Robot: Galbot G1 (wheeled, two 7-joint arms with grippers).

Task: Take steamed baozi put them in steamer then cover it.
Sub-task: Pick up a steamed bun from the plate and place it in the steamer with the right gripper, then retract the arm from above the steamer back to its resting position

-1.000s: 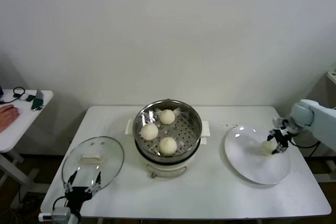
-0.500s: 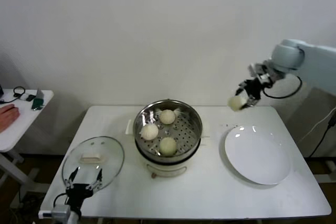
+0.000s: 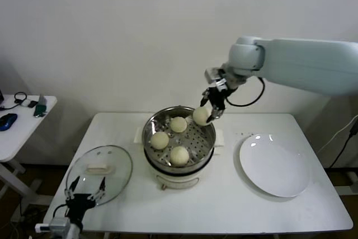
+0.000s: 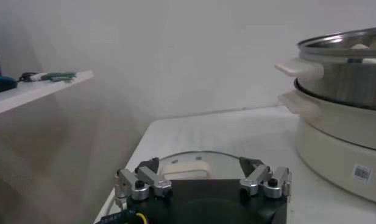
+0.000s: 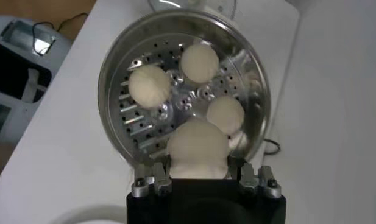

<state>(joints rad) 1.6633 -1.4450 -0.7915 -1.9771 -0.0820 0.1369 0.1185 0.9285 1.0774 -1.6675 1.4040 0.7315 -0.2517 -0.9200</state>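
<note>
The steamer stands mid-table with three steamed baozi on its perforated tray. Above its back right rim hangs a fourth baozi, and my right gripper is shut on it. In the right wrist view that bun sits between the fingers, over the tray's rim beside the bun. The glass cover lies flat on the table left of the steamer. My left gripper hovers open at the cover's near edge, its handle showing just past the fingers.
A flat white plate with nothing on it lies right of the steamer. A small side table with cables and a blue object stands at far left. The steamer's white base and handle rise beside my left gripper.
My right arm lifted the baozi off the plate and carried it up and left to above the steamer's rim. A hand left the side table. The left gripper barely moved.
</note>
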